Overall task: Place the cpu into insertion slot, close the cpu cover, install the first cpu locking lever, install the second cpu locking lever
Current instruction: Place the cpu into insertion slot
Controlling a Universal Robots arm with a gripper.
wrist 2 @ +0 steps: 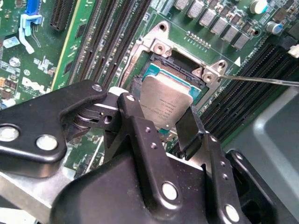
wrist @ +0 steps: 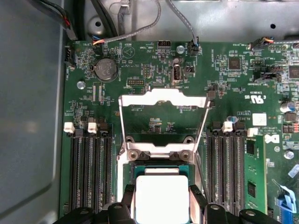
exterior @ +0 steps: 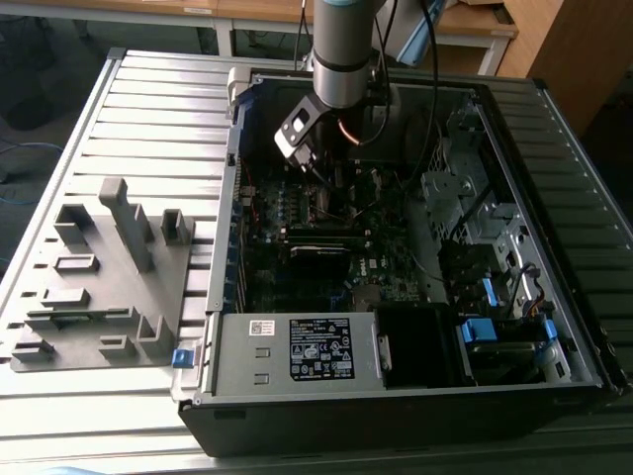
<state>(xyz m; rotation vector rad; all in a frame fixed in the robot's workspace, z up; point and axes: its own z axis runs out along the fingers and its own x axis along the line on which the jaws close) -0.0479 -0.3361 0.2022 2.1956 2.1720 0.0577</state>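
End effector (wrist 2: pixel 162 103) clasping cpu (wrist 2: pixel 161 95), at insertion slot (wrist 2: pixel 163 63)

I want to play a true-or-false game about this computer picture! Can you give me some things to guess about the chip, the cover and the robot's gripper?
1. The gripper has the cpu between its fingers. True.
2. The cover is shut over the slot. False: it is open, swung back off the slot.
3. The cpu is over the slot. True.
4. The grey rack lies inside the case. False: it sits outside the case, on the exterior view's left.
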